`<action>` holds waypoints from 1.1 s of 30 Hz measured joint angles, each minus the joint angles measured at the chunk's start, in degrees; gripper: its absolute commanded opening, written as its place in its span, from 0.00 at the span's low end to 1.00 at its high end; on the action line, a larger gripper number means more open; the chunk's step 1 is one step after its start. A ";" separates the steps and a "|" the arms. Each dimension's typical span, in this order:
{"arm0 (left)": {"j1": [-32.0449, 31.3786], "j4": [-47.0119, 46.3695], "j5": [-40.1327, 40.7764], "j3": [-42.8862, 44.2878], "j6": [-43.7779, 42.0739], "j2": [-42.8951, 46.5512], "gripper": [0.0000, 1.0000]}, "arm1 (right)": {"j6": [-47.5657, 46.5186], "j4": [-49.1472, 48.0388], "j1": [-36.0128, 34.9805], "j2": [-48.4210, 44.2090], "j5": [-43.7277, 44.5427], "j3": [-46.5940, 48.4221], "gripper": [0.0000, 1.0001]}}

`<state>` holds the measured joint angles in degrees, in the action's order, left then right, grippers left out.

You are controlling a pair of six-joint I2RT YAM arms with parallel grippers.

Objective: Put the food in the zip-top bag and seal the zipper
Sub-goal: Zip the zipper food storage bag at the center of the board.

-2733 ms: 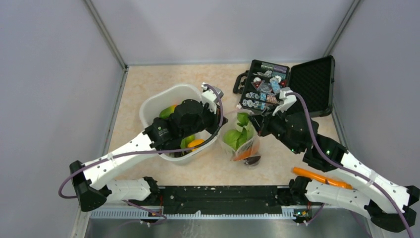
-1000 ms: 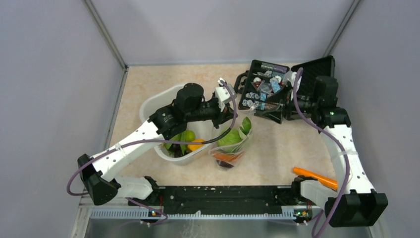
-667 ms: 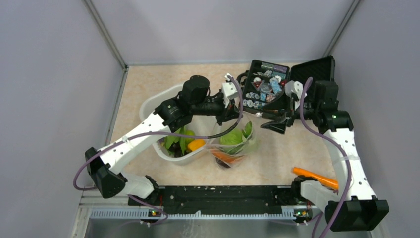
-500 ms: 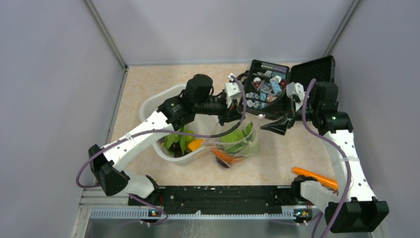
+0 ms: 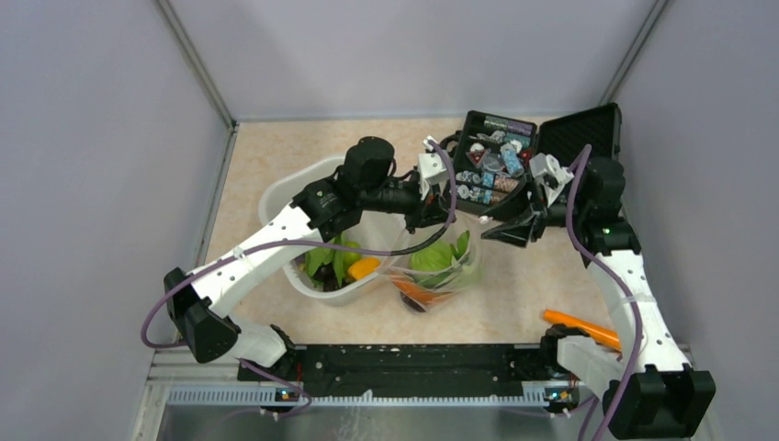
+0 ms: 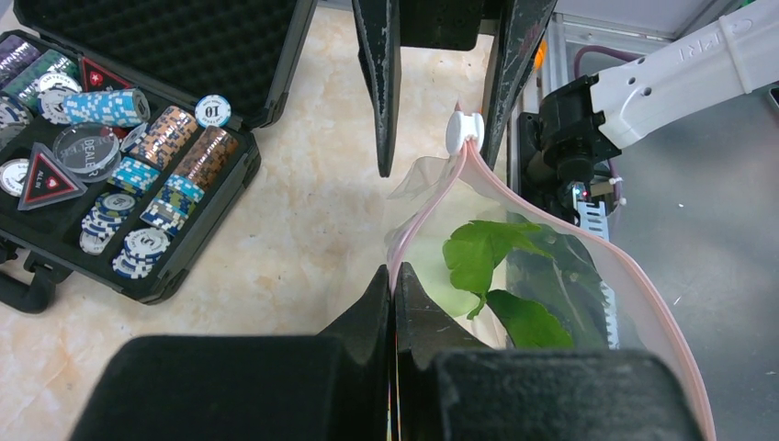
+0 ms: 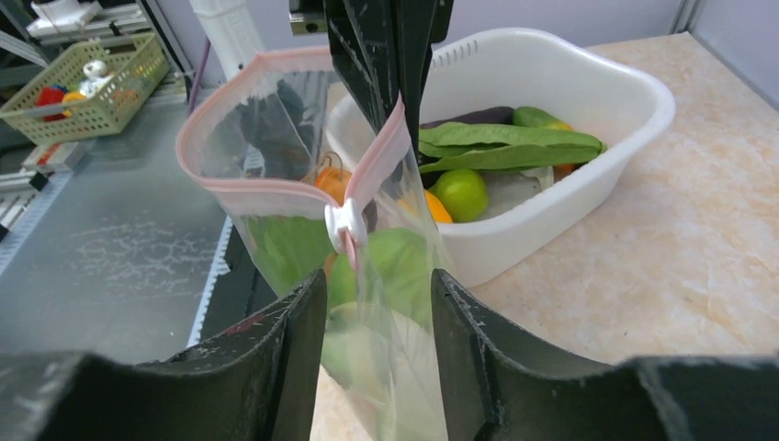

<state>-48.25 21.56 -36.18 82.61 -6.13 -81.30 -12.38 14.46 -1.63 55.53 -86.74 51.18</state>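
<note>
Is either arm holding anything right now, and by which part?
The left fingers pinch the bag by its pink zipper strip. The right fingers stand open beside the white slider, holding nothing.

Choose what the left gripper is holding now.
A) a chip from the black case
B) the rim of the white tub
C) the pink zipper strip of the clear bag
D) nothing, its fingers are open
C: in the left wrist view the left gripper is shut on the pink zipper at the mouth of the zip-top bag.
</note>
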 measured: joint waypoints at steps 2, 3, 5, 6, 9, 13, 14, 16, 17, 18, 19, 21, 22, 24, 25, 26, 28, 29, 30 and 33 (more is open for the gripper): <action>0.00 -0.04 -0.02 0.00 0.04 0.00 0.00 | 2.21 -2.84 0.00 -0.26 -0.28 -0.17 0.40; 0.00 -0.07 -0.02 0.00 0.11 0.00 0.00 | 3.26 -4.02 0.00 -0.31 -0.42 -0.17 0.40; 0.00 -0.09 -0.09 0.00 0.22 0.00 0.00 | 4.85 -5.64 -0.09 -0.28 -0.50 -0.17 0.39; 0.00 -0.09 -0.20 0.00 0.24 0.00 0.00 | 5.22 -5.99 -0.13 -0.28 -0.48 -0.17 0.38; 0.00 -0.09 -0.22 0.00 0.24 0.00 0.00 | 6.49 -7.06 -0.68 -0.24 -0.46 -0.17 0.34; 0.00 -0.09 -0.24 0.00 0.22 0.00 0.00 | 7.21 -7.74 -1.16 0.04 -0.31 -0.17 0.33; 0.00 -0.09 -0.26 0.00 0.24 0.00 0.00 | 7.39 -7.72 -1.22 0.09 -0.09 -0.17 0.32; 0.00 -0.09 -0.37 0.00 0.24 0.00 0.00 | 7.61 -7.76 -1.33 0.13 0.50 -0.17 0.30; 0.00 -0.09 -0.44 0.00 0.24 0.00 0.00 | 7.78 -7.87 -1.38 0.15 0.96 -0.17 0.30; 0.00 -0.11 -0.44 0.00 0.26 0.00 0.00 | 8.02 -8.00 -1.42 0.22 1.31 -0.17 0.28; 0.00 -0.11 -0.44 0.00 0.33 0.00 0.00 | 8.28 -8.17 -1.60 0.35 1.57 -0.17 0.25; 0.00 -0.11 -0.46 0.00 0.46 0.00 0.00 | 8.74 -8.57 -1.99 0.90 2.23 -0.17 0.22; 0.04 -0.13 -0.46 0.00 0.52 0.00 0.00 | 8.96 -8.68 -2.14 1.18 2.54 -0.17 0.22; 0.13 -0.15 -0.44 0.00 0.66 0.00 0.00 | 9.33 -8.76 -2.56 1.64 3.10 -0.17 0.18; 0.15 -0.15 -0.44 0.00 0.68 0.00 0.00 | 9.46 -8.76 -2.91 1.77 3.32 -0.17 0.16; 0.17 -0.20 -0.44 0.00 0.70 0.00 0.00 | 9.51 -8.76 -3.23 1.86 3.52 -0.17 0.14; 0.20 -0.35 -0.44 0.00 0.74 0.00 0.00 | 9.57 -8.76 -3.63 1.86 3.72 -0.17 0.03; 0.20 -0.39 -0.42 0.00 0.79 0.00 0.00 | 9.57 -8.83 -3.72 1.86 3.74 -0.17 0.00; 0.22 -0.42 -0.39 0.00 0.81 0.00 0.00 | 9.64 -8.87 -3.78 1.86 3.74 -0.17 0.00; 0.22 -0.44 -0.07 0.00 0.85 0.00 0.08 | 9.88 -8.85 -3.85 1.68 4.00 -0.17 0.00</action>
<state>-48.03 21.12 -36.25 82.61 -5.28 -81.30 -2.50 5.61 -5.48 57.21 -82.74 51.00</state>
